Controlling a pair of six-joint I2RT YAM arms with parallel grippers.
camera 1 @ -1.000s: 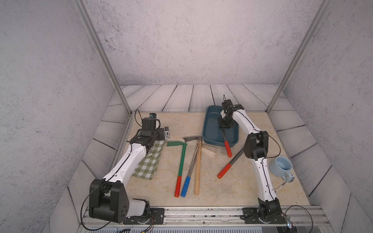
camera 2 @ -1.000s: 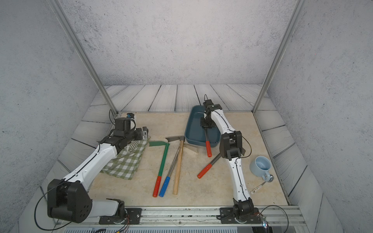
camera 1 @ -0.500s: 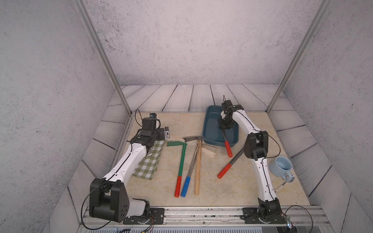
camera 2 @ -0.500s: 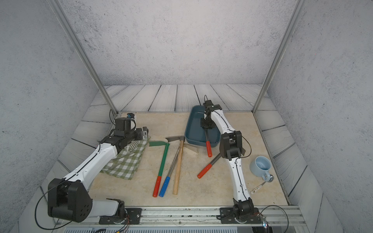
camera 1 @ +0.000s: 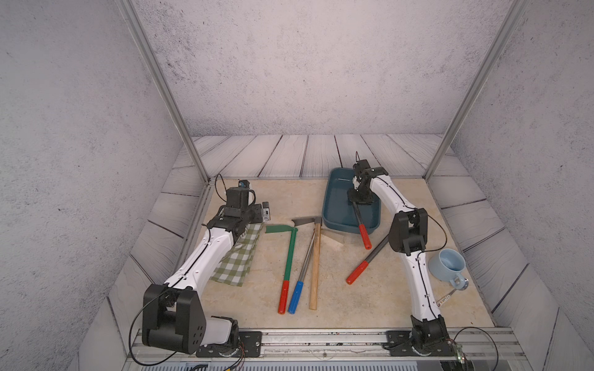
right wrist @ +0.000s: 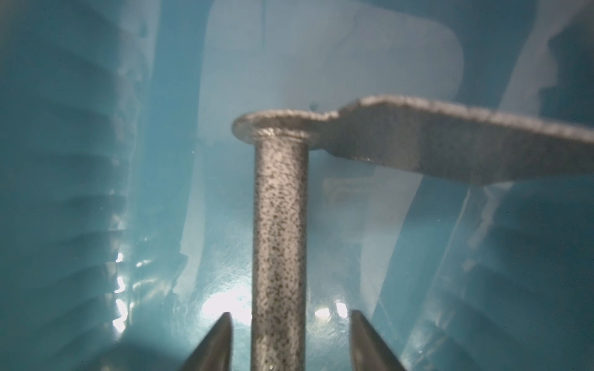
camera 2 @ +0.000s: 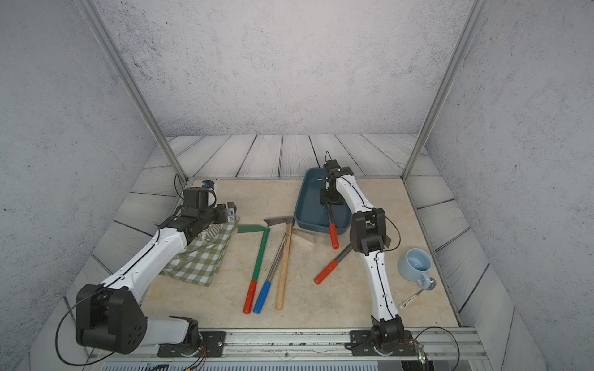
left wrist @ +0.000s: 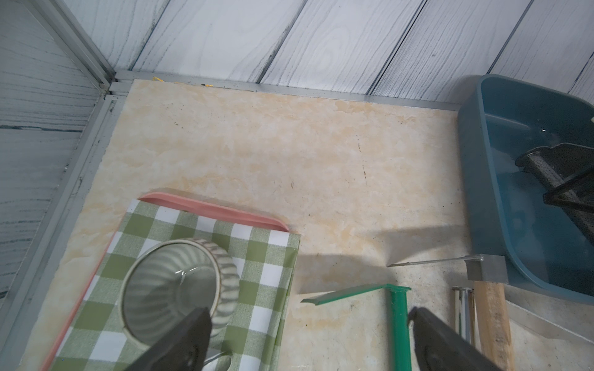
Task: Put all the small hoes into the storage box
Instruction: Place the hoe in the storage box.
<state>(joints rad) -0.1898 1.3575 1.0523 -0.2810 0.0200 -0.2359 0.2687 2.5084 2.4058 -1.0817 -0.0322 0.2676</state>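
Observation:
The storage box is a dark teal tub at the back right of the table. The small hoe has a speckled grey shaft and a red grip. Its head lies inside the box and its grip sticks out over the near rim. My right gripper is down in the box. In the right wrist view the right gripper is open, with a gap on each side of the hoe shaft. My left gripper hangs open and empty over the cloth's edge.
A green-handled hoe, a blue-gripped tool and a wooden-handled pick lie mid-table. Another red-gripped tool lies beside my right arm. A checked cloth bears a ribbed bowl. A blue cup stands right.
My right gripper's jaws have spread apart and let go of the hoe shaft, which rests in the box. Neither arm has visibly shifted.

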